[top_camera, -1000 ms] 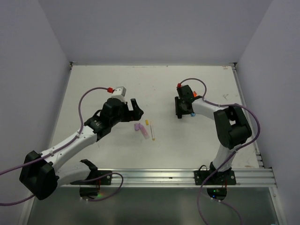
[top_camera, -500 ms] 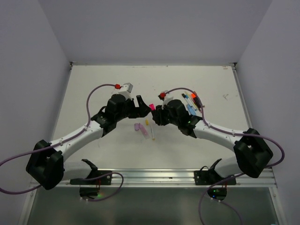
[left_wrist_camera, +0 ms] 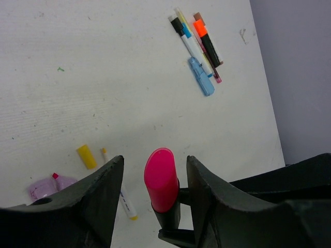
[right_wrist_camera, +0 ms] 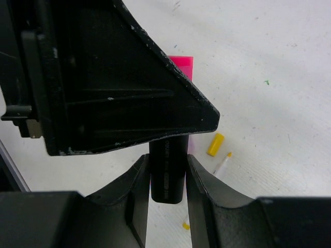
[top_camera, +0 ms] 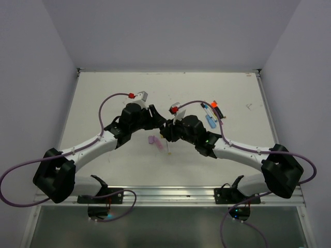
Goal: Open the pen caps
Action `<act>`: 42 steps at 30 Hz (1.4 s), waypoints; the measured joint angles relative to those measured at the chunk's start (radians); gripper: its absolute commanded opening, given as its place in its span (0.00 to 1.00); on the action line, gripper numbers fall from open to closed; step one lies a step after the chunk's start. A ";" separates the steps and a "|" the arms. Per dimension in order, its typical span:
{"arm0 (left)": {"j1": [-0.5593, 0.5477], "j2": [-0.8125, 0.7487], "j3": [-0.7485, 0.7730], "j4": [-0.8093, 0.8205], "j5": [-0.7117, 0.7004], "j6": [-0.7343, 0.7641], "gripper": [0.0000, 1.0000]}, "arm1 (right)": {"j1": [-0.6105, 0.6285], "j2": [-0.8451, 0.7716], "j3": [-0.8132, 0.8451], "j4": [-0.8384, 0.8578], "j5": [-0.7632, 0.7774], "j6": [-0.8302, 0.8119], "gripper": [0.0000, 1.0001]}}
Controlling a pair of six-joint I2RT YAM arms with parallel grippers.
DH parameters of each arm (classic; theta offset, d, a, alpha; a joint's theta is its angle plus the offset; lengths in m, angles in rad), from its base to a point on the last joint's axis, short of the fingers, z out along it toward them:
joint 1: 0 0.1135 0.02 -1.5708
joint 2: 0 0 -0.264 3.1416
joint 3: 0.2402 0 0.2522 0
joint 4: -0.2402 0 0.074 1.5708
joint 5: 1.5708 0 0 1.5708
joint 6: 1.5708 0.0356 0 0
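My right gripper (right_wrist_camera: pixel 166 164) is shut on the black barrel of a highlighter (right_wrist_camera: pixel 166 178) and holds it above the middle of the table. Its pink cap (left_wrist_camera: pixel 161 178) stands between the fingers of my left gripper (left_wrist_camera: pixel 154 161). That gripper is open: the right finger is close to the cap and the left finger is clearly apart from it. In the top view the two grippers meet tip to tip, left (top_camera: pixel 156 120) and right (top_camera: pixel 169 130). A loose yellow cap (left_wrist_camera: pixel 86 156) lies on the table below.
On the table under the grippers lie a lilac highlighter (left_wrist_camera: pixel 46 187) and a thin uncapped pen (left_wrist_camera: pixel 125 199). At the back right is a cluster of several pens (left_wrist_camera: pixel 199 46) with a blue highlighter (left_wrist_camera: pixel 201 76) and an orange cap (left_wrist_camera: pixel 199 27).
The right arm swung from the pen cluster to the centre carrying the pink-capped highlighter. The left gripper moved right to meet it, and its jaws narrowed around the cap.
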 measured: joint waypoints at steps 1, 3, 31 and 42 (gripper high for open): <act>0.000 0.001 0.000 0.000 0.000 -0.001 0.51 | 0.002 0.000 0.000 0.006 0.000 0.000 0.00; 0.000 0.002 0.000 0.001 -0.002 -0.006 0.47 | 0.004 0.000 -0.002 0.014 0.000 0.000 0.00; -0.007 -0.028 0.003 0.052 -0.003 -0.014 0.00 | 0.008 -0.054 -0.071 0.083 -0.060 -0.013 0.53; 0.001 -0.177 -0.053 0.185 0.148 0.135 0.00 | -0.064 -0.165 -0.068 -0.007 -0.321 -0.064 0.81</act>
